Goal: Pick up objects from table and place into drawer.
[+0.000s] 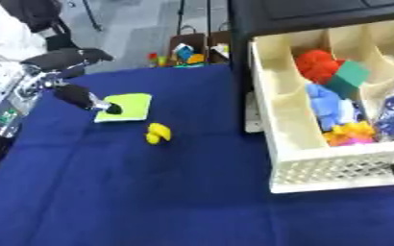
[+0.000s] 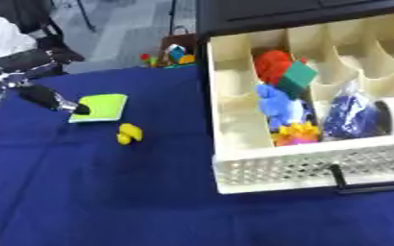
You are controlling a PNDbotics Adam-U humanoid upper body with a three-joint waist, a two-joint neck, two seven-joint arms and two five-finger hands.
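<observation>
Drawer (image 2: 267,168) stands open on blue cloth (image 1: 108,192); left hand (image 1: 82,97) fingers straight, above green pad (image 1: 129,106).

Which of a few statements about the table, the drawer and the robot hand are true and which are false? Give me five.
1. The left robot hand reaches over the lime-green pad. True.
2. The small yellow object lies inside the drawer. False: it lies on the blue cloth.
3. The drawer is shut. False: it stands pulled open.
4. A red object and a green block sit in the drawer. True.
5. The green pad lies right of the drawer. False: it lies to the left.
</observation>
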